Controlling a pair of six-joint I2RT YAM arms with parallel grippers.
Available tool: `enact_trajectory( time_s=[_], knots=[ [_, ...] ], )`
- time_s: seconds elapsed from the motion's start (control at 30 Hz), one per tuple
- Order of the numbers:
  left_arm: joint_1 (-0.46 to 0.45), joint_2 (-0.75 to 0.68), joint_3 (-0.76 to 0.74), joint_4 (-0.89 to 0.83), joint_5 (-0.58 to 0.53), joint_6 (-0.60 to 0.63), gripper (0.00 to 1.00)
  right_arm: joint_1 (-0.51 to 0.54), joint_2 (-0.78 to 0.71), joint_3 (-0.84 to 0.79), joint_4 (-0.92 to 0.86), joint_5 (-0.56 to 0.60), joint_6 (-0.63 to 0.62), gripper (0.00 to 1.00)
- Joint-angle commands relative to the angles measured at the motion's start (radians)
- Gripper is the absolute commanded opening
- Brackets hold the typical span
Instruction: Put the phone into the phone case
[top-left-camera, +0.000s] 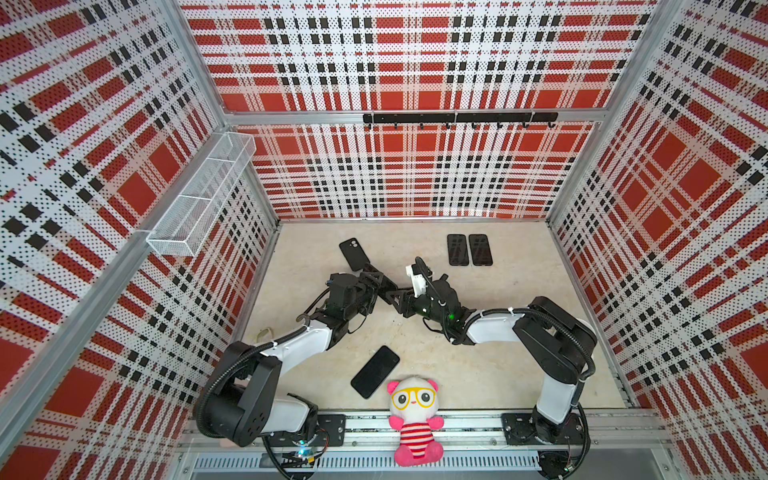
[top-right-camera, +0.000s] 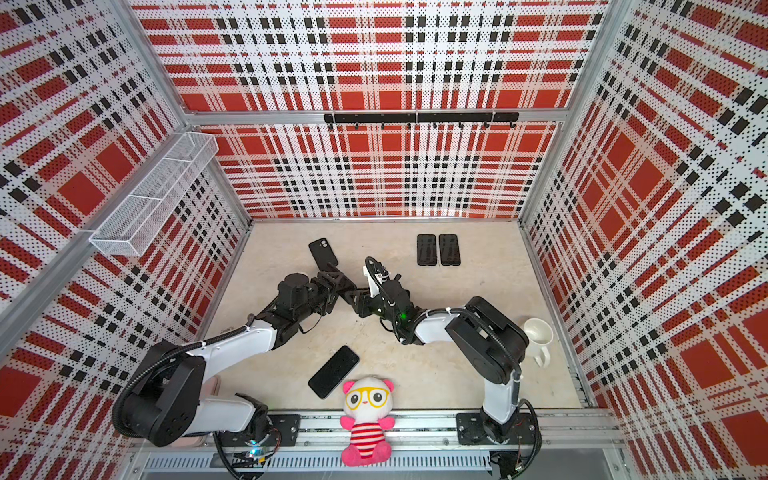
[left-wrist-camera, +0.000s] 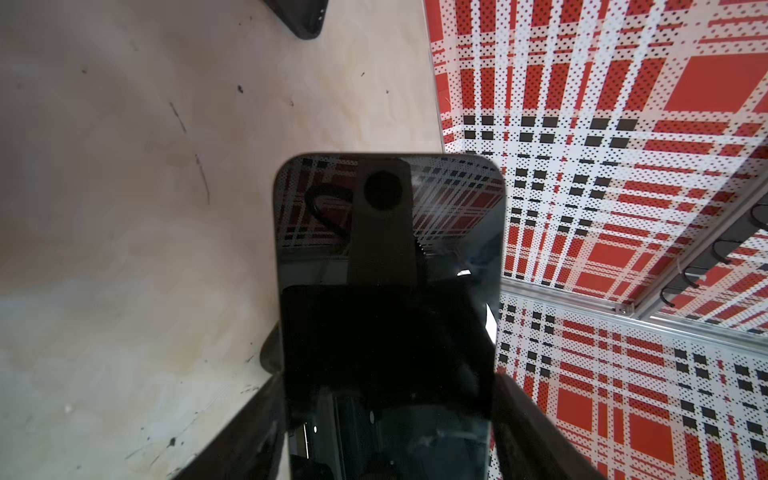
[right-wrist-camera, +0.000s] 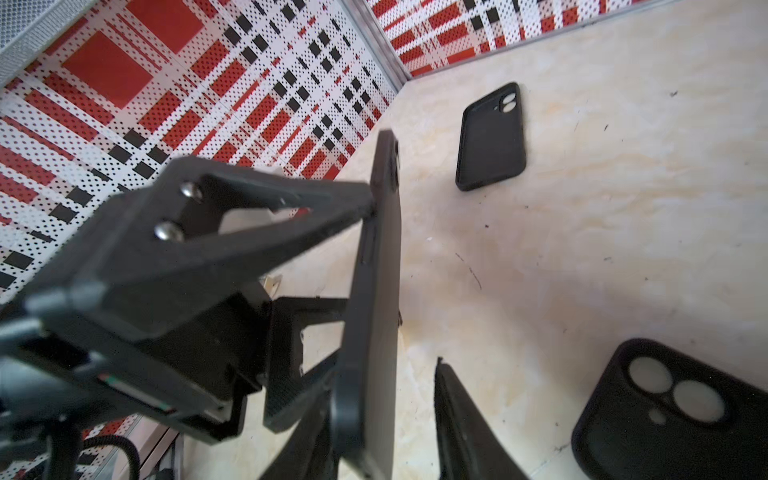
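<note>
In both top views the left arm rises from its base at the near left, elbow bent high, and stretches its forearm toward the middle of the table (top-left-camera: 511, 266). There the left gripper (top-left-camera: 376, 281) is clamped across the width of the phone (left-wrist-camera: 390, 266), which it holds up off the surface with the dark screen facing the left wrist camera. Just behind that gripper a phone case (top-left-camera: 354, 254) lies flat on the table, hollow side up, apart from the phone. From the near right the right arm folds at its elbow and reaches leftward to meet the other. The right gripper (top-left-camera: 398, 300) straddles the phone's end with its jaws parted, one finger (right-wrist-camera: 457, 419) clear of the phone. Further back and right, a pair of cases (top-left-camera: 457, 249) lies side by side.
</note>
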Motion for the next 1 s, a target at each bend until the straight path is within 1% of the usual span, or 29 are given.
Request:
enact_trajectory(
  time_s=[0.0, 0.1, 0.23, 0.37, 0.43, 0.5, 0.53, 0.57, 0.63, 0.7, 0.73, 0.77, 0.83, 0.97],
  knots=[
    [-0.011, -0.02, 0.002, 0.071, -0.02, -0.018, 0.41, 0.006, 0.008, 0.015, 0.054, 0.022, -0.005, 0.36],
    [-0.014, -0.022, 0.002, 0.078, -0.025, -0.023, 0.4, 0.007, 0.029, 0.032, 0.043, 0.004, 0.002, 0.32],
    [-0.013, -0.031, 0.004, 0.079, -0.03, -0.022, 0.4, 0.007, 0.05, 0.044, 0.032, -0.02, 0.013, 0.33],
    [-0.014, -0.028, 0.01, 0.08, -0.027, -0.018, 0.41, 0.009, 0.063, 0.054, 0.03, -0.029, 0.019, 0.32],
    [-0.014, -0.025, 0.01, 0.081, -0.026, -0.016, 0.42, 0.01, 0.066, 0.058, 0.029, -0.029, 0.021, 0.28],
    [-0.013, -0.029, 0.008, 0.084, -0.025, -0.013, 0.44, 0.01, 0.069, 0.063, 0.028, -0.037, 0.021, 0.17],
    [-0.014, -0.03, 0.009, 0.084, -0.024, -0.013, 0.46, 0.01, 0.068, 0.066, 0.028, -0.041, 0.02, 0.11],
    [-0.014, -0.033, 0.008, 0.084, -0.027, -0.009, 0.51, 0.01, 0.069, 0.07, 0.023, -0.045, 0.019, 0.08],
    [-0.014, -0.04, 0.008, 0.084, -0.032, -0.005, 0.61, 0.01, 0.06, 0.071, 0.019, -0.046, 0.018, 0.07],
    [-0.012, -0.05, 0.01, 0.084, -0.035, 0.019, 0.79, 0.01, 0.043, 0.073, 0.01, -0.045, 0.013, 0.06],
    [-0.011, -0.056, 0.01, 0.084, -0.034, 0.033, 0.91, 0.01, 0.03, 0.075, -0.007, -0.043, 0.005, 0.06],
    [-0.008, -0.064, 0.008, 0.084, -0.034, 0.062, 0.98, 0.008, 0.017, 0.08, -0.028, -0.038, -0.005, 0.05],
    [-0.005, -0.083, 0.014, 0.084, -0.028, 0.125, 0.98, 0.007, -0.011, 0.093, -0.074, -0.032, -0.025, 0.04],
    [0.022, -0.122, 0.066, -0.025, -0.021, 0.27, 0.98, -0.022, -0.063, 0.109, -0.174, -0.052, -0.029, 0.03]
  ],
)
